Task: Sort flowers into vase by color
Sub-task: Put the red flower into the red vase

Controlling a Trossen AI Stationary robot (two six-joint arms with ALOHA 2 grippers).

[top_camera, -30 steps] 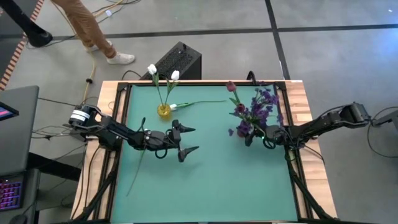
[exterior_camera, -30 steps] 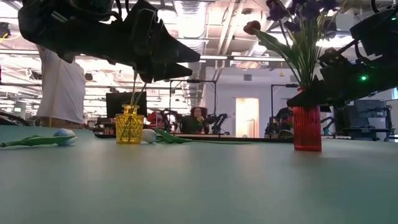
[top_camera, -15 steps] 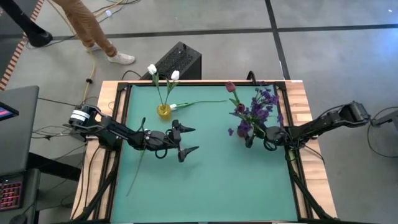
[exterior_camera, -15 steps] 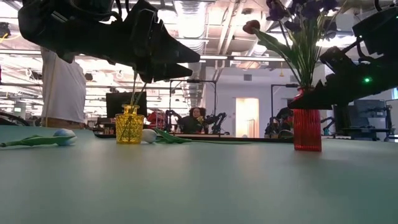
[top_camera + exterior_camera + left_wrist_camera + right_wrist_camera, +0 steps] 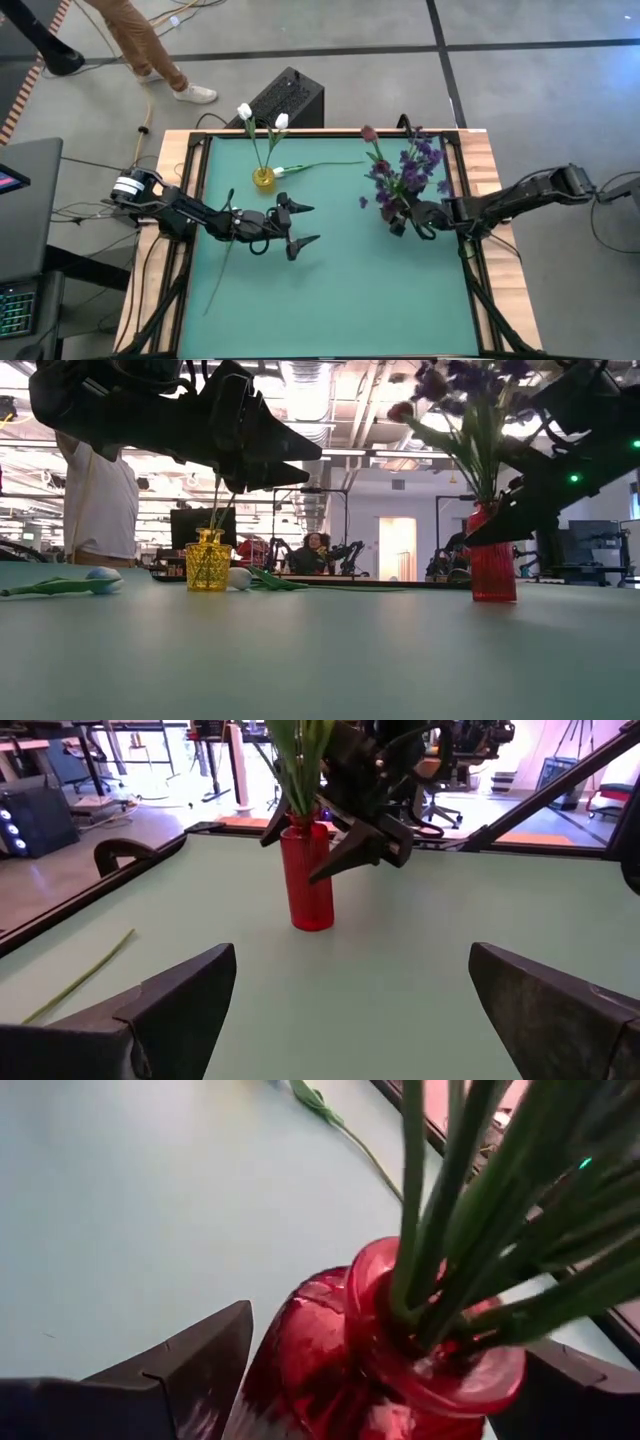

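Flowers stand in two vases on the green table (image 5: 340,290). At about 11 o'clock on the mat a yellow vase (image 5: 263,179) holds two white tulips (image 5: 245,111); a third white tulip (image 5: 281,172) lies flat just beside it, its stem running toward 3 o'clock. At about 2 o'clock a red vase (image 5: 492,568) holds a bushy purple spray (image 5: 410,165) and a dark red tulip (image 5: 368,133). Another loose flower (image 5: 222,250) lies along the mat's 9 o'clock side, partly under the left arm, its pale head showing low on the table in the low view.

Left gripper (image 5: 305,225) hovers above the mat near the centre, a little toward 9 o'clock, fingers spread wide apart and holding nothing, pointing toward 3 o'clock at the red vase.

Right gripper (image 5: 397,220) reaches in from 3 o'clock. Its fingers are wide apart with the red vase's neck between them; whether the pads touch the glass I cannot tell. The vase's base looks to be on the table.

A person (image 5: 97,500) stands beyond the table's 11 o'clock corner.
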